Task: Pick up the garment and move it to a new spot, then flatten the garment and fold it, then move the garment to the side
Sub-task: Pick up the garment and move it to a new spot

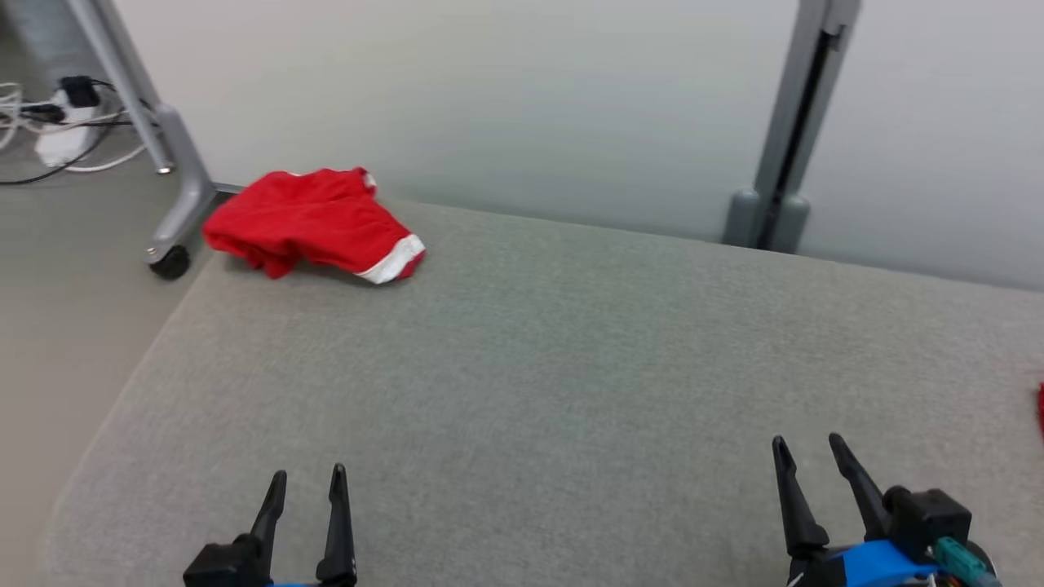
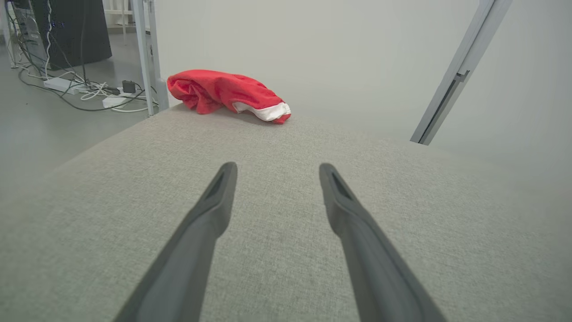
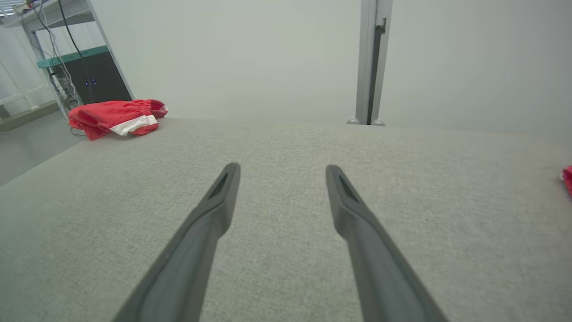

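Observation:
A red garment (image 1: 314, 222) with a white band lies bunched at the far left corner of the grey fabric surface (image 1: 555, 350). It also appears far ahead in the left wrist view as the garment (image 2: 225, 94) and at the far left for the right wrist as the garment (image 3: 114, 118). My left gripper (image 1: 310, 481) hovers open near the front edge, well short of the garment, nothing between its fingers. My right gripper (image 1: 807, 452) stands open at the front right, also holding nothing. Open too are the left gripper (image 2: 275, 172) and the right gripper (image 3: 282, 172) in their own wrist views.
A wheeled grey frame leg (image 1: 167, 187) stands just left of the garment, with cables and a power strip (image 1: 61, 122) on the floor behind. A grey post (image 1: 783, 147) rises at the back right against the pale wall. A sliver of something red (image 1: 1040, 412) shows at the right edge.

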